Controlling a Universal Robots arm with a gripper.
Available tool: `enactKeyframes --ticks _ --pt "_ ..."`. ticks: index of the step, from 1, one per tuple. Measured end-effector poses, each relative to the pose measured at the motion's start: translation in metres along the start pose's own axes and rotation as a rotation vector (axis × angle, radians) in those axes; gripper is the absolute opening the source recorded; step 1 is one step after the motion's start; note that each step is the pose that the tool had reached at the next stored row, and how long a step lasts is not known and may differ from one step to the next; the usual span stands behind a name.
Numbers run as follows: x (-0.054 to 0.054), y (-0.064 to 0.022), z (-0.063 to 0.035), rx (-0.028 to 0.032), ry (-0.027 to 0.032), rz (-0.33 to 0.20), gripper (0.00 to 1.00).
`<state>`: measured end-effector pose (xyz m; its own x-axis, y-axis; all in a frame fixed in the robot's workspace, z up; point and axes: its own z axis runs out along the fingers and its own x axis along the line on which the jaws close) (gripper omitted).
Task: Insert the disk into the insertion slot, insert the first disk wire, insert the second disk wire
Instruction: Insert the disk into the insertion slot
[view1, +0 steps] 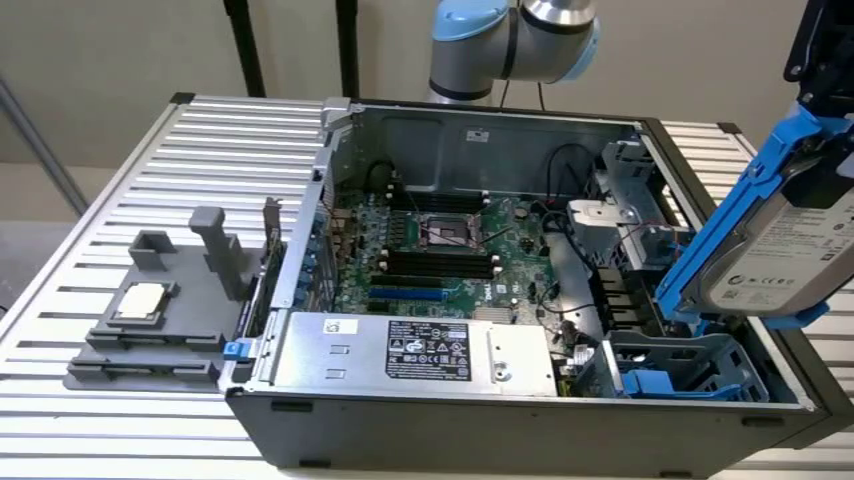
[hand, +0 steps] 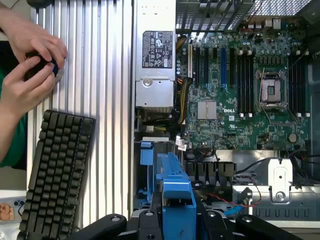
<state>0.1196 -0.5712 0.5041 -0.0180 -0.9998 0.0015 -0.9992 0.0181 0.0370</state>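
**Disk held on edge over the drive cage**

The gripper (hand: 177, 227) is holding the disk (view1: 787, 250) in the air above the near corner of the open computer case (view1: 534, 425), at the exterior view's right. Its dark fingers (hand: 150, 224) are clamping at a middling width on either side of the blue carrier frame, so the drive is hanging clear of everything below it.

The disk is sitting steeply tilted, almost on edge, with its white label facing the exterior camera. That attitude seems chosen to bring a narrow end of the carrier toward the mouth of the insertion slot (view1: 694, 365), which is lying just below and apart from it, with nothing inside it.

In the wrist view the blue frame is pointing down into the case beside the motherboard (hand: 240, 90). The silver power-supply box (view1: 414, 350) is lying well to one side.

The case is resting on the slatted table (view1: 134, 425). Off to the side a person's hands (hand: 30, 60) are working a small dark object next to a keyboard (hand: 55, 170).

Judging by this, the first step is under way and the disk is not yet seated.
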Motion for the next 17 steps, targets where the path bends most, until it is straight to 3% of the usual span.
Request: enactKeyframes --ticks 4,8,11,17 --pt "0.006 0.0015 0.0049 0.0014 -0.0159 -0.001 0.33" --pt "0.019 0.002 0.0104 0.0013 -0.0297 -0.001 0.33" --pt "0.024 0.0045 0.0157 0.0012 -0.0344 -0.001 0.33" --pt "0.025 0.013 0.0269 0.003 -0.037 -0.003 0.33"
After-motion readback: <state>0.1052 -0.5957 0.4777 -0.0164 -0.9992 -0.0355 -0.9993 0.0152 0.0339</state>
